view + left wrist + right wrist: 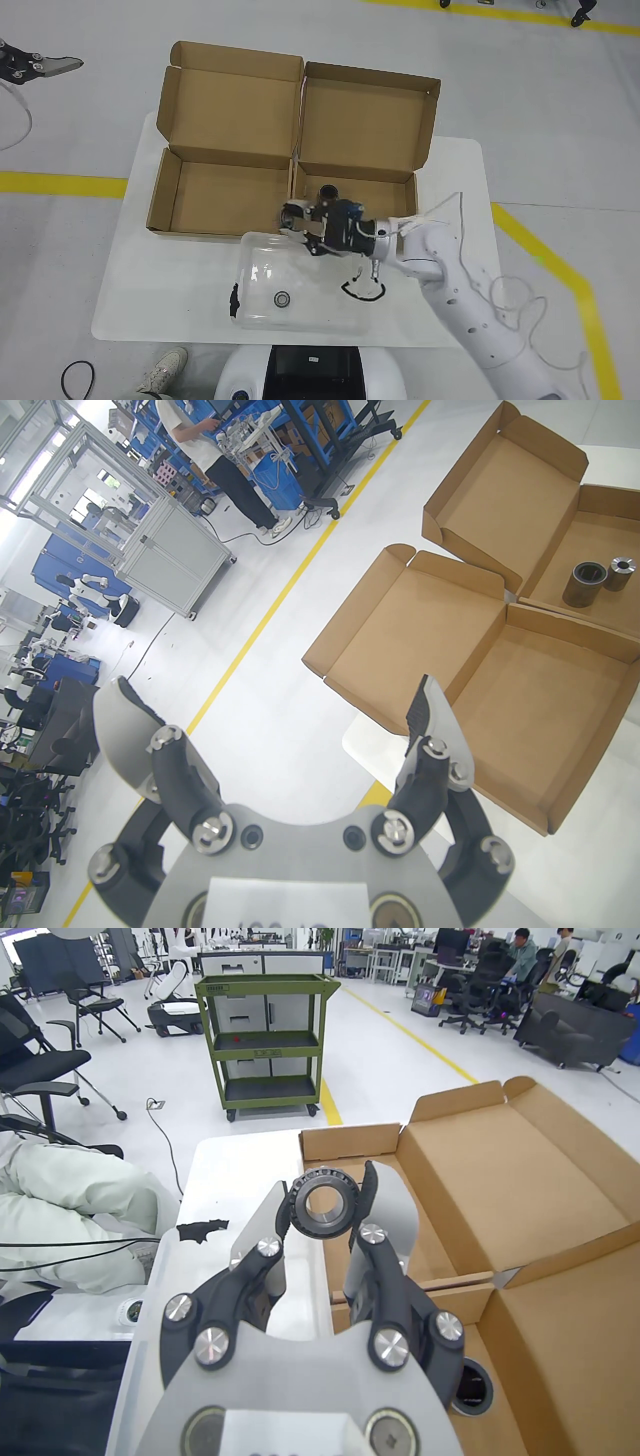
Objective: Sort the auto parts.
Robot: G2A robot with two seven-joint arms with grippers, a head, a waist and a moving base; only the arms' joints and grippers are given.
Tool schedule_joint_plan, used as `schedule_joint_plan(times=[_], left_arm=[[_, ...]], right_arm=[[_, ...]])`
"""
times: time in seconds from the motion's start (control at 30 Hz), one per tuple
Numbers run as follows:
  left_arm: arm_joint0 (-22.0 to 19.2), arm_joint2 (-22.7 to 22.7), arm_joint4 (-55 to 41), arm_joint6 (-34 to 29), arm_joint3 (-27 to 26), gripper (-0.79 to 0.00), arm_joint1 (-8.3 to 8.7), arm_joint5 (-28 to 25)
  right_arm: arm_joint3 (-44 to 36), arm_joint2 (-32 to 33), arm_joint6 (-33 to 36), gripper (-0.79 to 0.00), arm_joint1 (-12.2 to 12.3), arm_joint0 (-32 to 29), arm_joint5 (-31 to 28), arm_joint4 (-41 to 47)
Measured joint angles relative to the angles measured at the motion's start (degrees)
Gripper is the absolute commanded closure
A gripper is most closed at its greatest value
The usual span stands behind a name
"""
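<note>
sorting looks partly done. a wide dark metal sleeve [585, 586] and a smaller grey metal bush [619, 574] already stand upright, side by side, in the brown cardboard box at 1 o'clock [385, 120]. the matching brown cardboard box at 11 o'clock [215, 195] is the other bin. a small metal ring [282, 298] is left in the clear plastic tray [262, 262] at 6 o'clock, so at least that part and the one in hand remain.

the right gripper [326, 1185] pinches a dark steel tapered roller bearing [322, 1222] across its outer rim. it is held in the air near the table's middle, over the tray's 12 o'clock edge and close to the boxes' front walls. the bearing's axis runs 3-to-9 o'clock, with the bore facing back toward the wrist; which end is wider i cannot tell.

the left gripper [275, 700] hangs spread wide, gripping nothing, off the table at 10 o'clock.
</note>
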Motion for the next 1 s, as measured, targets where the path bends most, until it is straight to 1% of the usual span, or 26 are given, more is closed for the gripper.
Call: schedule_joint_plan(times=[0.23,0.33,0.43,0.67,0.87,1.0], left_arm=[[0.00,0.00,0.00,0.00,0.00,-0.785,0.00,0.00],[0.00,0.00,0.00,0.00,0.00,-0.785,0.00,0.00],[0.00,0.00,0.00,0.00,0.00,-0.785,0.00,0.00],[0.00,0.00,0.00,0.00,0.00,-0.785,0.00,0.00],[0.00,0.00,0.00,0.00,0.00,-0.785,0.00,0.00],[0.00,0.00,0.00,0.00,0.00,-0.785,0.00,0.00]], right_arm=[[-7.14,1.78,2.67,0.000,0.07,2.16,3.15,2.63],[-9.04,2.08,2.30,0.000,0.04,2.47,4.18,3.15],[-9.11,2.53,-0.52,0.000,0.03,2.20,4.19,3.56],[-5.61,2.84,-8.90,0.000,-0.09,2.28,1.48,3.44],[-5.15,2.93,-15.17,0.000,-0.18,1.83,-0.01,1.82],[-4.91,3.18,-19.65,0.000,-0.23,0.95,0.21,0.11]])
